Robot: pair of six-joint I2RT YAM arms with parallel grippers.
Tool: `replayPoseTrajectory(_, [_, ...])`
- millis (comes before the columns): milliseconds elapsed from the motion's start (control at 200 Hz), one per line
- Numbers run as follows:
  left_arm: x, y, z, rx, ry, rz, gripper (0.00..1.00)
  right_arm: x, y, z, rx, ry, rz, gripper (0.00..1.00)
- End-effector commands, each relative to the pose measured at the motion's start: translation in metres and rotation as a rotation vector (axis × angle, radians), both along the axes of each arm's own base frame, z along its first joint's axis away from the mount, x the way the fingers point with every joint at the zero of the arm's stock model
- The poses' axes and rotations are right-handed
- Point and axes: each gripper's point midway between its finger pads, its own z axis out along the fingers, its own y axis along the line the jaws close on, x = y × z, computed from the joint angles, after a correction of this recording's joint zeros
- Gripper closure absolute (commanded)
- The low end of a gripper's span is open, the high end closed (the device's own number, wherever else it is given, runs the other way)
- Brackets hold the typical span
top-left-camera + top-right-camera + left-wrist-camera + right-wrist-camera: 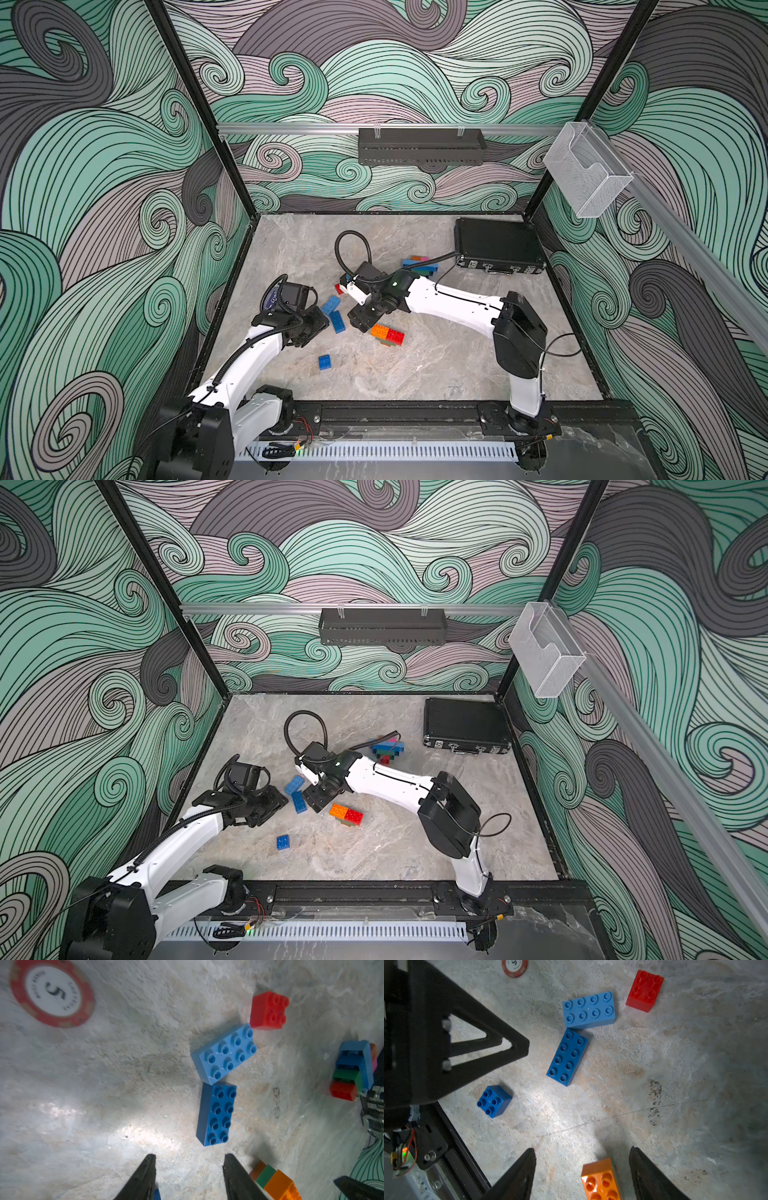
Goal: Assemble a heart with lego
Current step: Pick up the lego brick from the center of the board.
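Top views: marbled grey tabletop (415, 374), lego (387, 333), swirl-patterned walls (374, 62).

Front right: bare table (449, 365), wide passage.
Middle: light blue brick (331, 304) and dark blue brick (337, 322), touching, fill the lane between left gripper (189, 1156) and right gripper (582, 1149).
Back right: black case (498, 245) and brick cluster (384, 750) crowd the corner.
Front: small blue brick (324, 362), room all round.

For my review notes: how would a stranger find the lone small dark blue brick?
Find the black front rail edging the grey stone-look tabletop. Nearest it, alone, lies a square dark blue plastic brick: four studs, unlike the oblong blue bricks beyond.
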Motion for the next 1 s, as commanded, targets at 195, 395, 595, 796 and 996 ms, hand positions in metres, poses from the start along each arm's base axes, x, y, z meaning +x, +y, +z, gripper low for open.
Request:
replayPoseTrajectory(195, [0.005, 0.041, 0.023, 0.053, -0.041, 0.142, 0.46, 0.014, 0.051, -0.026, 0.058, 0.005, -0.096, 0.25])
replayPoseTrajectory(395, [0.002, 0.04, 0.019, -0.012, -0.029, 0.147, 0.46, 0.021, 0.061, -0.051, 0.015, -0.017, -0.123, 0.24])
replayPoseTrajectory(595, [0.0, 0.042, 0.021, -0.025, -0.043, 0.151, 0.47, 0.024, 0.062, -0.072, -0.072, -0.062, -0.114, 0.28])
replayPoseTrajectory(796, [-0.001, 0.041, 0.02, -0.041, -0.049, 0.152, 0.47, 0.026, 0.055, -0.085, -0.155, -0.122, -0.093, 0.42])
replayPoseTrajectory(996, [-0.002, 0.04, 0.018, -0.052, -0.05, 0.152, 0.47, 0.03, 0.049, -0.084, -0.19, -0.168, -0.071, 0.6])
